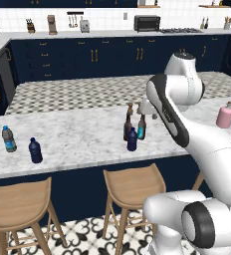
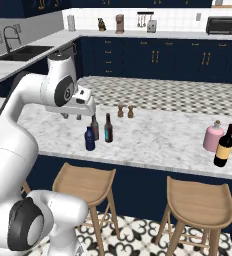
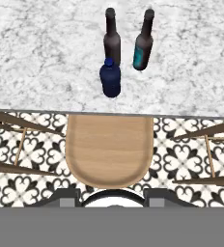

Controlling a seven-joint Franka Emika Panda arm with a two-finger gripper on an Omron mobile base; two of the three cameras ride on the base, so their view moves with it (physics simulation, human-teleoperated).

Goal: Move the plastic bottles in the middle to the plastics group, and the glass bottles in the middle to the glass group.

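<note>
Three bottles stand close together mid-counter: a plain dark brown glass bottle (image 1: pixel 128 127) (image 3: pixel 112 41), a teal-labelled glass bottle (image 1: pixel 142 128) (image 3: pixel 143 46), and in front of them a squat navy plastic bottle (image 1: pixel 132 140) (image 3: pixel 110 78). My gripper (image 2: pixel 72 117) hangs open and empty above the counter, just beside and above this cluster. At the counter's left end is the plastics group: a clear blue-labelled bottle (image 1: pixel 8 139) and a navy bottle (image 1: pixel 35 151). On the right is the glass group: a pink bottle (image 2: pixel 213 136) and a yellow-labelled dark bottle (image 2: pixel 224 146).
Two small brown shakers (image 2: pixel 125 110) stand behind the middle bottles. Wooden stools (image 3: pixel 109 149) (image 2: pixel 200 202) sit below the counter's front edge (image 3: pixel 133 114). Bare marble (image 1: pixel 77 134) lies between the cluster and each group.
</note>
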